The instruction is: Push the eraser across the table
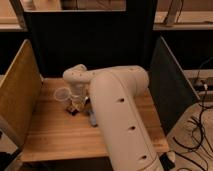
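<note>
The light wooden table (50, 135) stands between side panels. My big white arm (117, 110) reaches from the lower right over its middle. The gripper (76, 103) hangs below the wrist (76, 76) and points down at the tabletop, just right of a clear plastic cup (62, 94). A small block with a light top and dark sides, the eraser (74, 108), lies right at the gripper's tip, partly hidden by it. I cannot tell whether they touch.
A flat blue pad (93, 118) lies beside the arm, right of the eraser. A tan panel (17, 95) borders the left side, a dark panel (167, 85) the right, a black board (90, 40) the back. Cables (200, 125) lie on the floor at right.
</note>
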`<action>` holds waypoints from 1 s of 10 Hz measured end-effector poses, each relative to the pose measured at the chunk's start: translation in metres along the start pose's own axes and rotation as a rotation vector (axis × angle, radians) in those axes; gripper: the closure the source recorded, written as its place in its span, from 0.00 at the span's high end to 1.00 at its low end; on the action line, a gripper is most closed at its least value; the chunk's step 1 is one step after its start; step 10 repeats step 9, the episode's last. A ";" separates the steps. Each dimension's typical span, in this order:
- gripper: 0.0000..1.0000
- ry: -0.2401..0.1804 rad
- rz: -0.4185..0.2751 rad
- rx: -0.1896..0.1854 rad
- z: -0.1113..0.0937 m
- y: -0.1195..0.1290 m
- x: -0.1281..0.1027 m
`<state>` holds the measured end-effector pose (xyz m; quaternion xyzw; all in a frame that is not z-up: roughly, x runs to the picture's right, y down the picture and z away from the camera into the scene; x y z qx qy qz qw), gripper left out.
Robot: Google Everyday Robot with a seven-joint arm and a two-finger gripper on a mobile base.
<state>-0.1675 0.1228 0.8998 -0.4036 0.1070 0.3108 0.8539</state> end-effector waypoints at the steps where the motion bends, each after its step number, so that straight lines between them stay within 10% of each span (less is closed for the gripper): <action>1: 0.00 -0.006 -0.003 -0.003 0.000 -0.001 -0.004; 5: 0.00 -0.033 0.066 0.076 -0.031 -0.047 0.011; 7: 0.00 -0.037 0.202 0.172 -0.073 -0.098 0.063; 10: 0.00 -0.070 0.334 0.208 -0.104 -0.124 0.111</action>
